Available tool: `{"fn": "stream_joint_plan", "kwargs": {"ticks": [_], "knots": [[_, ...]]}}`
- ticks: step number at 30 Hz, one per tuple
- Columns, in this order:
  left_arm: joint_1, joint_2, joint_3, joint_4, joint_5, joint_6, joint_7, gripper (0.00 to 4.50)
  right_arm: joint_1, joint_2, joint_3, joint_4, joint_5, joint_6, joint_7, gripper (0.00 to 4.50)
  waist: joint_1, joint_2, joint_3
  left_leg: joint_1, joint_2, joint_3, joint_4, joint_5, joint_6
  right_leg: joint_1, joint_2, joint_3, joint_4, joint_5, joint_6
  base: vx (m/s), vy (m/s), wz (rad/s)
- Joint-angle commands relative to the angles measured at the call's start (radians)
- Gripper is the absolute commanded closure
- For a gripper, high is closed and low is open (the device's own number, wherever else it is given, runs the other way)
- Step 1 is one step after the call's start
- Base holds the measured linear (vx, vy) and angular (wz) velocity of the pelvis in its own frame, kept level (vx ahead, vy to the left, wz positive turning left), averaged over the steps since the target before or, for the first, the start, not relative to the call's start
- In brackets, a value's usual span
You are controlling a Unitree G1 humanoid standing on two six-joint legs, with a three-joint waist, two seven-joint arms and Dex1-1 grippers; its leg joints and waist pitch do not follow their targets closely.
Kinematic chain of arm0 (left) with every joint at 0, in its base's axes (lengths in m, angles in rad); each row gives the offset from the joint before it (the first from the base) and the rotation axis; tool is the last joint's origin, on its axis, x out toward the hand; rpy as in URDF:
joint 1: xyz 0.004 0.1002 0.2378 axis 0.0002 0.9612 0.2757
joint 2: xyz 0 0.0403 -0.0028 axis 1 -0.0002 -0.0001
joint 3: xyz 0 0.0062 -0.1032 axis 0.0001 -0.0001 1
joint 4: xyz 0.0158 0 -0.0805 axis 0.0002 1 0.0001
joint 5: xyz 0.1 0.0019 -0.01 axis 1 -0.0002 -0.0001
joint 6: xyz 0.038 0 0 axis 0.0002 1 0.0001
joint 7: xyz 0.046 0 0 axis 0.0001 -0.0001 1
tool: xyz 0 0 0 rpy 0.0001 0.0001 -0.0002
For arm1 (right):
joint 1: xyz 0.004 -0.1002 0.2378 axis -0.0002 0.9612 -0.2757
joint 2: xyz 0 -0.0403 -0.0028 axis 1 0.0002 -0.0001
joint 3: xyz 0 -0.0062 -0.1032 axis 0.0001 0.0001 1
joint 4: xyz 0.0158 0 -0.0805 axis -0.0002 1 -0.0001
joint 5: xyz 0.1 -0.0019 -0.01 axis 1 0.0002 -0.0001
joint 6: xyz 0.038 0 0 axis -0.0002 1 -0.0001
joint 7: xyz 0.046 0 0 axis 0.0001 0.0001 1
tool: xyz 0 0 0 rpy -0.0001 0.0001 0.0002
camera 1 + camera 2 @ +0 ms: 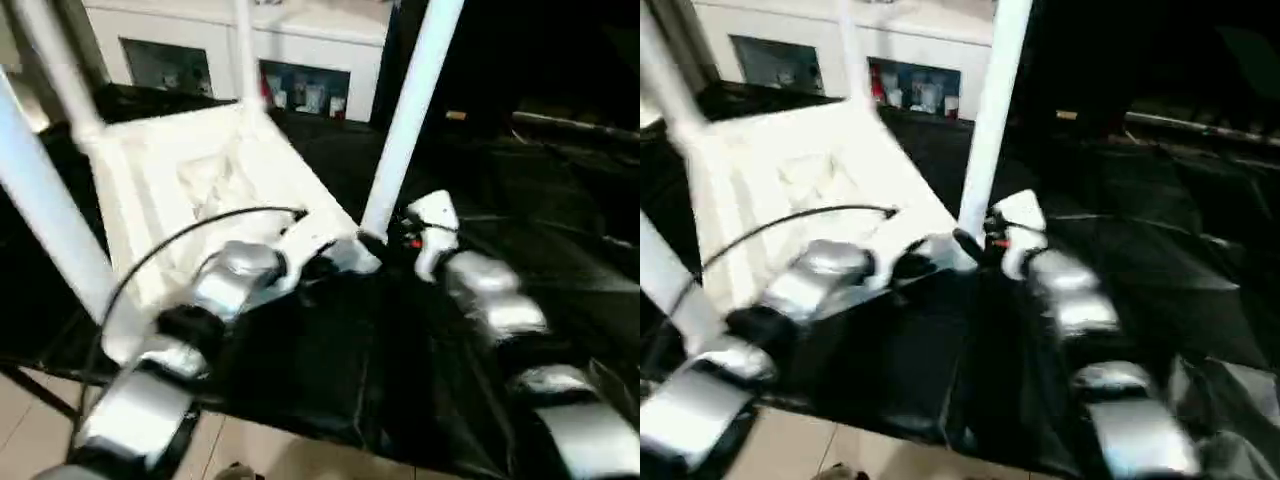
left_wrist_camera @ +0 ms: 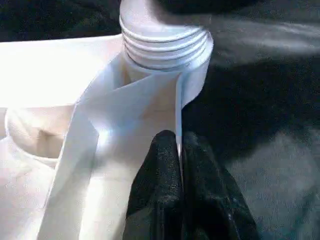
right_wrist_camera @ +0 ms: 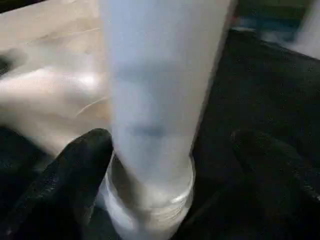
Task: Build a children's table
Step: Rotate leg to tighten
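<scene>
The white table top (image 1: 200, 180) lies underside up on the black-covered work surface, and several white legs stand up from its corners. My left gripper (image 2: 179, 150) is shut on the thin rim wall of the top, right beside the near right corner socket. The threaded end of a leg (image 2: 165, 35) sits in that socket. This leg (image 1: 410, 110) rises steeply, and my right gripper (image 3: 170, 150) is open around its base, one black finger (image 3: 75, 170) on each side. Another leg (image 1: 45, 220) stands at the near left corner.
A white cabinet with glass doors (image 1: 290, 60) stands behind the work surface. Black cloth (image 1: 400, 370) covers the surface up to its front edge, with tiled floor (image 1: 250, 450) below. A black cable (image 1: 180, 240) arches over my left forearm.
</scene>
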State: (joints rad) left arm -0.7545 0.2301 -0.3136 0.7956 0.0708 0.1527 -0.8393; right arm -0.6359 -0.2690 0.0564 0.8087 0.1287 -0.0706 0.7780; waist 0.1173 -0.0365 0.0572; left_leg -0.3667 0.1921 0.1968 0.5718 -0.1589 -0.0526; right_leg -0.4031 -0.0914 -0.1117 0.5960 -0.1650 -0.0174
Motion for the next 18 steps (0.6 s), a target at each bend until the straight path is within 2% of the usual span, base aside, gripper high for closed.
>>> {"fn": "stream_joint_plan", "kwargs": {"ticks": [1, 3, 5, 7, 9, 13, 18], "knots": [[0.038, 0.028, -0.012, -0.026, -0.027, -0.028, -0.078, 4.50, 0.049, -0.043, 0.056, -0.088, 0.028, 0.040, 0.177, 0.09, 0.005, -0.017, -0.066, 0.006, 0.050, -0.023, -0.061, -0.237, 0.072, 0.053, -0.077, 0.061, -0.078, -0.311, -0.145, 0.000, 0.000, 0.00], [0.066, 0.063, -0.020, -0.089, -0.055, -0.037, -0.170, 4.50, 0.084, -0.078, 0.080, -0.142, 0.045, 0.056, 0.268, 0.09, 0.008, -0.014, -0.067, 0.006, 0.055, -0.025, -0.062, -0.243, 0.070, 0.052, -0.080, 0.061, -0.073, -0.297, -0.160, 0.000, 0.000, 0.00], [0.099, 0.096, -0.027, -0.175, -0.093, -0.002, -0.268, 4.50, 0.096, -0.085, 0.074, -0.160, 0.063, 0.057, 0.307, 0.09, 0.005, -0.014, -0.069, 0.007, 0.055, -0.022, -0.061, -0.241, 0.058, 0.050, -0.081, 0.062, -0.070, -0.288, -0.186, 0.000, 0.000, 0.00], [0.117, 0.116, -0.037, -0.227, -0.106, 0.028, -0.312, 4.50, 0.097, -0.085, 0.073, -0.164, 0.064, 0.056, 0.324, 0.09, 0.005, -0.013, -0.065, 0.011, 0.055, -0.020, -0.062, -0.250, 0.050, 0.046, -0.080, 0.063, -0.073, -0.305, -0.195, 0.000, 0.000, 0.00], [0.134, 0.131, -0.041, -0.277, -0.111, 0.049, -0.341, 4.50, 0.104, -0.092, 0.082, -0.191, 0.065, 0.069, 0.349, 0.09, 0.010, -0.010, -0.064, 0.017, 0.058, -0.020, -0.063, -0.270, 0.039, 0.042, -0.082, 0.065, -0.075, -0.328, -0.190, 0.000, 0.000, 0.00], [0.144, 0.136, -0.037, -0.301, -0.111, 0.059, -0.353, 4.50, 0.109, -0.097, 0.094, -0.209, 0.060, 0.083, 0.356, 0.09, 0.020, -0.009, -0.063, 0.019, 0.056, -0.020, -0.066, -0.275, 0.023, 0.040, -0.079, 0.068, -0.076, -0.338, -0.179, 0.000, 0.000, 0.00], [0.150, 0.140, -0.034, -0.306, -0.105, 0.063, -0.348, 4.50, 0.113, -0.099, 0.107, -0.209, 0.043, 0.089, 0.372, 0.09, 0.021, -0.014, -0.065, 0.015, 0.052, -0.021, -0.065, -0.269, 0.020, 0.044, -0.080, 0.069, -0.074, -0.331, -0.168, 0.000, 0.000, 0.00]]}}
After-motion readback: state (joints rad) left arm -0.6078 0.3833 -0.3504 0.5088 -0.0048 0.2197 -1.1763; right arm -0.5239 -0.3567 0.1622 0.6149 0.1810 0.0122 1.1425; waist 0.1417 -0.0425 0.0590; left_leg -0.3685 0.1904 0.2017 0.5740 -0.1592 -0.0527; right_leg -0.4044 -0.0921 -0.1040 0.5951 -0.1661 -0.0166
